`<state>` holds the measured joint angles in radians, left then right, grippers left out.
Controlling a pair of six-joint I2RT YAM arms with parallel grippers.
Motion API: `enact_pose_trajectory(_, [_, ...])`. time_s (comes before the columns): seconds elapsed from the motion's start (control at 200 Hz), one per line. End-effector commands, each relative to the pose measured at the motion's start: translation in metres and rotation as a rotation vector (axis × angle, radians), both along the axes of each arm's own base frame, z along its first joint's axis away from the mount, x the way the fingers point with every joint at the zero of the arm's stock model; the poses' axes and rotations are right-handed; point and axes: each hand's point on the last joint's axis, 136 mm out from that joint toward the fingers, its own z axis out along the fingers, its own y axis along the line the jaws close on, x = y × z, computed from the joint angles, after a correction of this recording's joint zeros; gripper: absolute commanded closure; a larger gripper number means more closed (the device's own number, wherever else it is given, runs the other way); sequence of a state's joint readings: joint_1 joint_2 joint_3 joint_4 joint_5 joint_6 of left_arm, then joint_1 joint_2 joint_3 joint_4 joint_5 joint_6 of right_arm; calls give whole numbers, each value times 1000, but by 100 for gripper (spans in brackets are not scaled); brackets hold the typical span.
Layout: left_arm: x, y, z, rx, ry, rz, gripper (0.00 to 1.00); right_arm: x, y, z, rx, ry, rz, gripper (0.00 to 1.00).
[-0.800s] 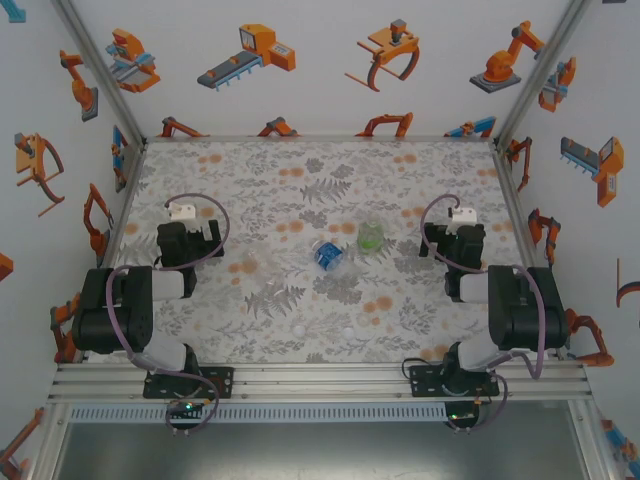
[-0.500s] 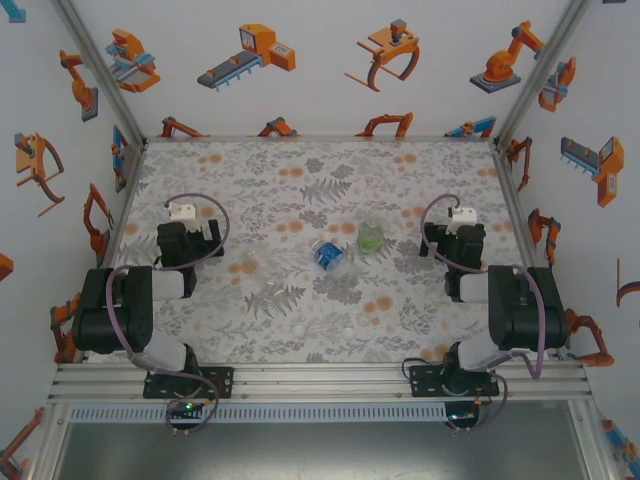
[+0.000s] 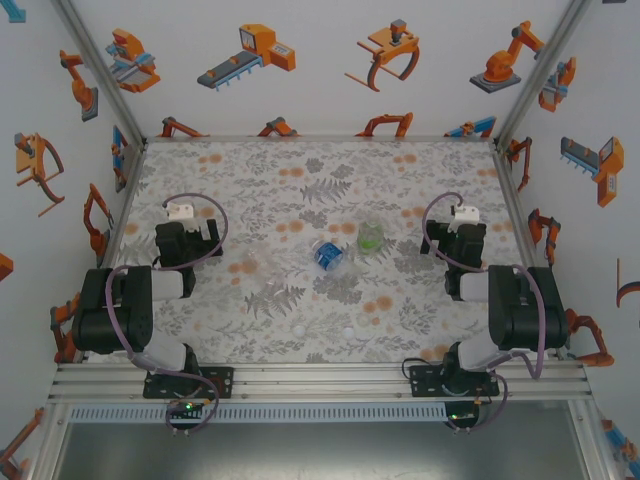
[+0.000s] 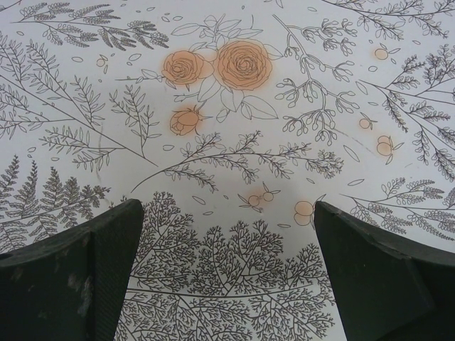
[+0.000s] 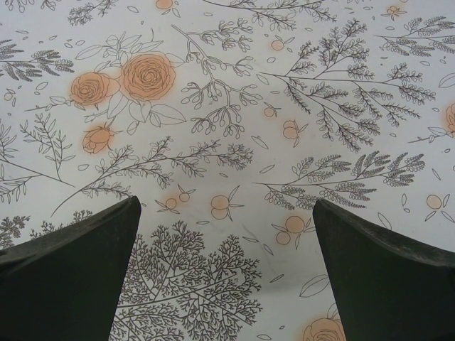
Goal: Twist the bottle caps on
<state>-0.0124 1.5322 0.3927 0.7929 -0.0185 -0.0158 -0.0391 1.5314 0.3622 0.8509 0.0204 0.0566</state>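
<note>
Overhead, bottles: the blue-label bottle (image 3: 328,255) lies near the middle of the table (image 3: 200,160). The green-tinted bottle (image 3: 371,236) is just beside it, farther back and to the right.
Overhead, bottle caps: the left cap (image 3: 299,328) and the right cap (image 3: 348,330) lie loose on the flowered tabletop. They are closer to the arm bases than the bottles are, apart from each other and not on either bottle.
Overhead, arms: the left arm (image 3: 120,310) is folded at the left side and the right arm (image 3: 520,310) at the right side. Both are well apart from the bottles and caps.
Left wrist, left gripper (image 4: 227,206): released, with the dark fingers (image 4: 71,284) spread wide at the bottom corners. Between them is bare patterned tabletop, with orange roses printed farther ahead.
Right wrist, right gripper (image 5: 226,201): released, with the fingers (image 5: 64,277) equally wide apart. It grasps nothing, and fern and rose print fills the gap.
</note>
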Motion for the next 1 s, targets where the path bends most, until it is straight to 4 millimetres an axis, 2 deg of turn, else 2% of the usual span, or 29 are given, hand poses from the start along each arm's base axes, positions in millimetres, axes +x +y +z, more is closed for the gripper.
enact_pose_trajectory(0.0, [9, 0, 12, -19, -43, 4, 3, 8, -6, 10, 9, -32, -26, 1])
enact_pose_trajectory(0.32, [8, 0, 12, -17, -45, 4, 3, 8, -2, 9, 9, -33, -4, 1])
enact_pose_trajectory(0.451, [8, -6, 17, -11, -45, -29, 3, 5, 0, 19, 3, -52, 1, 2])
enact_pose_trajectory(0.546, [7, -5, 28, 9, -34, -12, 3, 3, 0, 30, -7, -51, 2, 2])
enact_pose_trajectory(0.711, [3, 1, 60, 41, -23, 64, 3, 1, 17, 64, -33, -22, 68, 2])
enact_pose_trajectory(0.786, [1, -2, 81, 30, -21, 82, 3, -2, 28, 84, -27, -29, 104, 2])
enact_pose_trajectory(0.996, [-16, -15, 146, -94, 21, 58, 3, -27, 84, 125, 49, -48, 284, 2])
